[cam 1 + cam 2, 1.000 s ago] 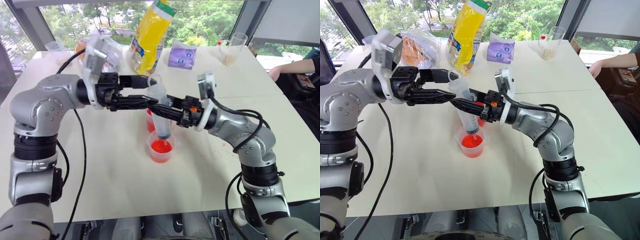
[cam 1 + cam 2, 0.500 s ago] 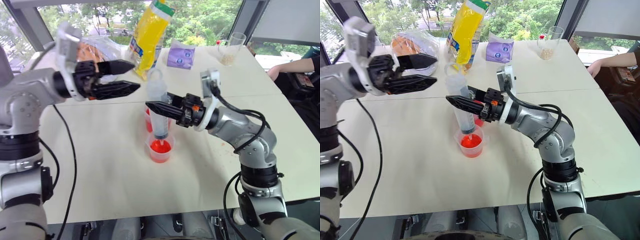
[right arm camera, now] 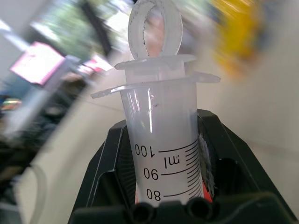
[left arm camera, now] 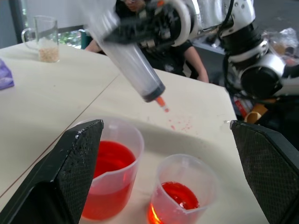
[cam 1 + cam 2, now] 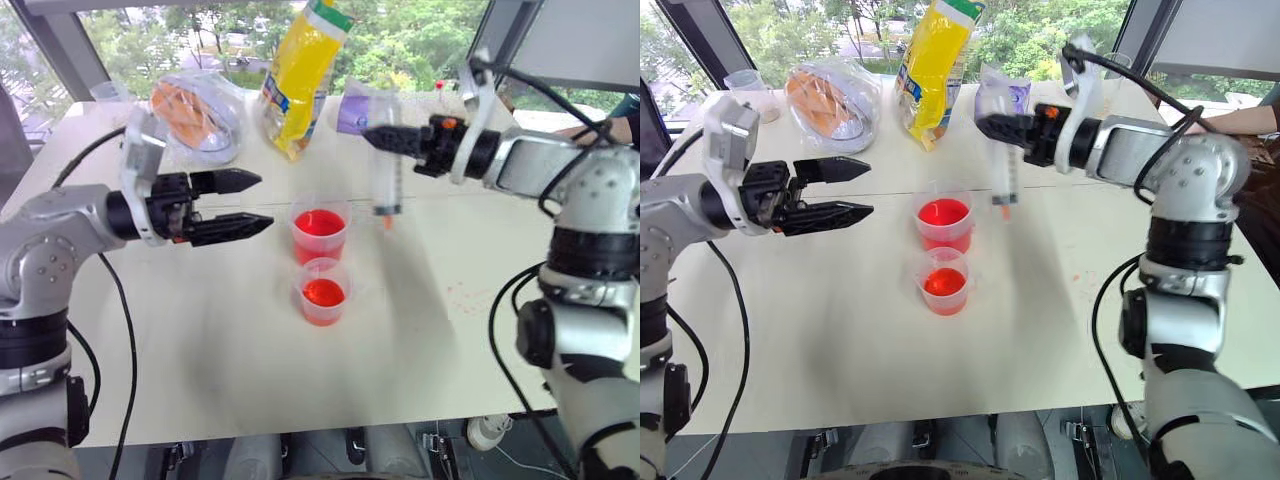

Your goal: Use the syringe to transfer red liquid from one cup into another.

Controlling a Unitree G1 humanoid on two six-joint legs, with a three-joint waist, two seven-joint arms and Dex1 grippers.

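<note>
The syringe [image 5: 385,180] hangs upright above the table, right of and behind both cups, its orange tip [image 5: 387,221] pointing down. My right gripper [image 5: 388,138] is shut on its barrel just under the flange; the right wrist view shows the barrel [image 3: 163,135] clamped between the black fingers. The taller cup [image 5: 321,232] holds red liquid [image 5: 320,222]. In front of it, the smaller cup [image 5: 323,292] has some too. My left gripper [image 5: 258,203] is open, level, left of the taller cup and clear of it.
At the back of the table stand a yellow bag [image 5: 300,70], a purple packet [image 5: 352,112], bagged bread [image 5: 195,110] and a glass with grains [image 5: 462,100]. A person's arm [image 5: 590,130] rests at far right. Red drops [image 5: 460,295] spot the table.
My right gripper lifted the syringe out of the smaller cup and carried it right and further back. My left gripper drew away from the syringe's top, leftward, staying open.
</note>
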